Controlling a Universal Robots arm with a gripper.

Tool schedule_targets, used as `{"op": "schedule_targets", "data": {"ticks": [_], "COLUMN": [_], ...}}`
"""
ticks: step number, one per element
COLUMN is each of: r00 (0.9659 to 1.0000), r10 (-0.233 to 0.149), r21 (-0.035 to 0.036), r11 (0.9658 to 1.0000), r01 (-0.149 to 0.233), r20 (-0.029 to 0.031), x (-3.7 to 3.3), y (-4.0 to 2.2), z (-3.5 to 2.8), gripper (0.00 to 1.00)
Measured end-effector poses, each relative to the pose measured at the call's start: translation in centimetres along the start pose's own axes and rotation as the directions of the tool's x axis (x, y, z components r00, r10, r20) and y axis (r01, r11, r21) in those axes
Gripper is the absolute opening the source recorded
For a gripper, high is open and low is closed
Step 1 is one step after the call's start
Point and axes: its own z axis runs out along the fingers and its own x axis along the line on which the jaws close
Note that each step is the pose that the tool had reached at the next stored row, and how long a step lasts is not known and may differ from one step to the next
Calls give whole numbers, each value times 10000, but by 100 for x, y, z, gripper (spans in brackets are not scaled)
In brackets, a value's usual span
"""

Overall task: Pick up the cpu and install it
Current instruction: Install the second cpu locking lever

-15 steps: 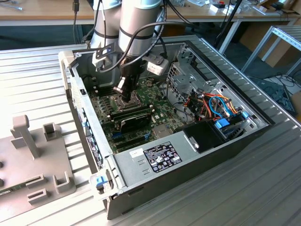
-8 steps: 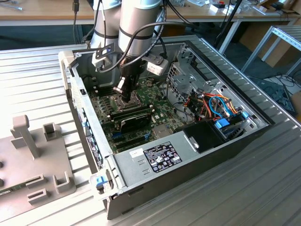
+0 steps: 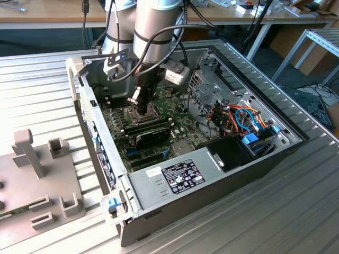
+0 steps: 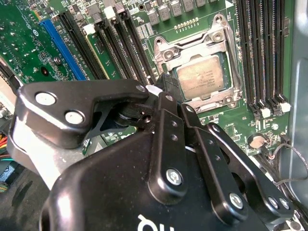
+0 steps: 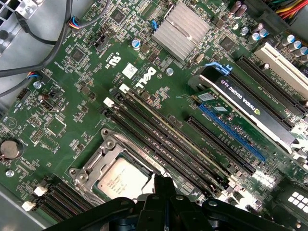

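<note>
- The claw [image 4: 166, 89] hangs low inside the open computer case [image 3: 222, 174], right over the green board [image 5: 82, 72]. Its black tips come together at one edge of the chip [image 4: 202, 77], with no gap showing between them, and they hold nothing.
- In the first wrist view the same tips [image 5: 163, 185] meet just beside the chip [image 5: 120, 180].
- The chip lies flat in its socket [image 4: 219, 38], silver top up, with the metal frame around it on all sides. I cannot tell whether the tips touch the chip.
- Long black memory slots [image 5: 159, 139] run beside the socket on both flanks.
- Beyond those slots from the chip, a blue slot [image 5: 231, 137] and a dark card [image 5: 250, 108] lie on the board, and a ribbed silver heat sink [image 5: 180, 26] sits farther off.
- A round coin battery [image 5: 8, 149] sits near the board's edge.
- In the exterior view the arm [image 3: 153, 32] reaches down into the case, which stands on a ribbed metal worktop [image 3: 265, 222].
- A grey plastic fixture [image 3: 37, 180] rests on the worktop, well apart from the case.
</note>
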Motion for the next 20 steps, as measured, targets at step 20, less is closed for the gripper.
{"op": "schedule_targets", "data": {"ticks": [20], "r00": [9920], "r10": [1259], "r21": [-42], "r11": [9920], "r01": [-1259], "r20": [6], "x": [-16], "y": [-18], "z": [58], "gripper": [11]}}
